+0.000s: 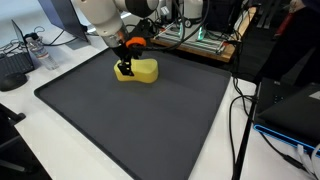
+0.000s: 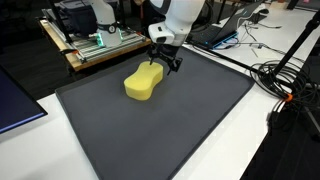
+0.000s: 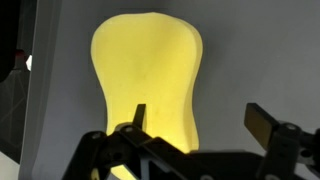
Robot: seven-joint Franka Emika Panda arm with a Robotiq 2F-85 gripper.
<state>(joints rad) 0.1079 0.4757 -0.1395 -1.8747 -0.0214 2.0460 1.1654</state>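
Sponge [image 1: 143, 71]: yellow, waisted, lying flat on the dark mat [image 1: 150, 120], near the mat's far edge in both exterior views; flat, so its long sides are free for a pinch
Gripper [image 1: 124, 66]: pointing straight down over one end of the sponge; jaws spread, nothing held
Sponge to gripper: in the wrist view one finger [image 3: 138, 116] stands over the sponge, the other beside it over the mat; off-centre; contact unclear

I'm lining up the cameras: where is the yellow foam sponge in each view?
Exterior view: the yellow hourglass-shaped foam sponge lies upper centre, at the gripper.
Exterior view: the sponge lies left of centre.
Wrist view: it fills the centre, above the fingers.
Shared landmark: the dark grey mat beneath it.
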